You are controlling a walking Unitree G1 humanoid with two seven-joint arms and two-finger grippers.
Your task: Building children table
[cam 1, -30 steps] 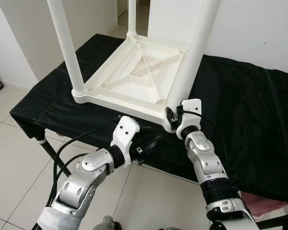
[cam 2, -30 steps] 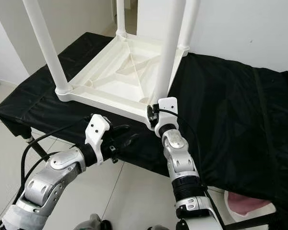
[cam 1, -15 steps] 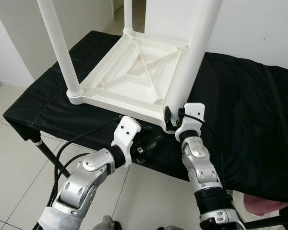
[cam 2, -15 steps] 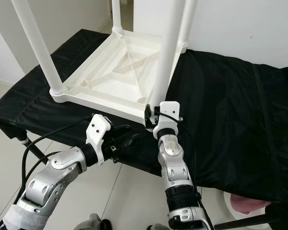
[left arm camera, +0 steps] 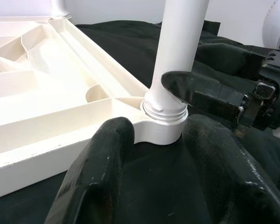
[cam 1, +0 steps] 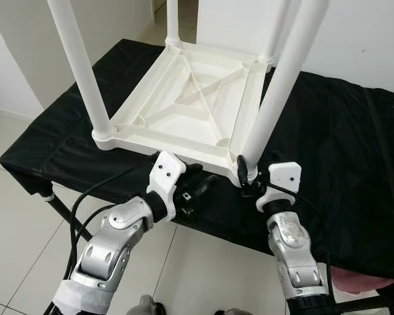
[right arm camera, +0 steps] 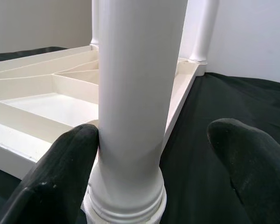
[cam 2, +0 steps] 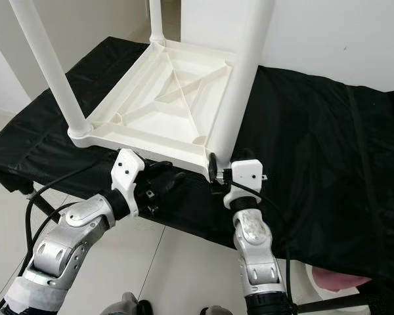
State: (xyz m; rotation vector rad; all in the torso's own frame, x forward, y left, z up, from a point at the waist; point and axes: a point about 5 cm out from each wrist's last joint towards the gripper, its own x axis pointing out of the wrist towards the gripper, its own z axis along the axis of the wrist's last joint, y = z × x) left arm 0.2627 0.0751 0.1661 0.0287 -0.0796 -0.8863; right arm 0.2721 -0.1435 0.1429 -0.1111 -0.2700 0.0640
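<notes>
The white children's table [cam 1: 190, 105] lies upside down on the black-covered surface [cam 1: 335, 131], its legs pointing up. My right gripper [right arm camera: 154, 163] sits at the near corner leg [cam 1: 276, 98], fingers spread wide to either side of it; one finger [right arm camera: 56, 172] touches the leg just above its threaded base, the other stands apart. My left gripper [left arm camera: 154, 154] is open too, holding nothing, and hovers just before the tabletop's near edge, aimed at the same leg's socket [left arm camera: 164, 122]. White floor tiles [cam 1: 13, 216] lie below.
</notes>
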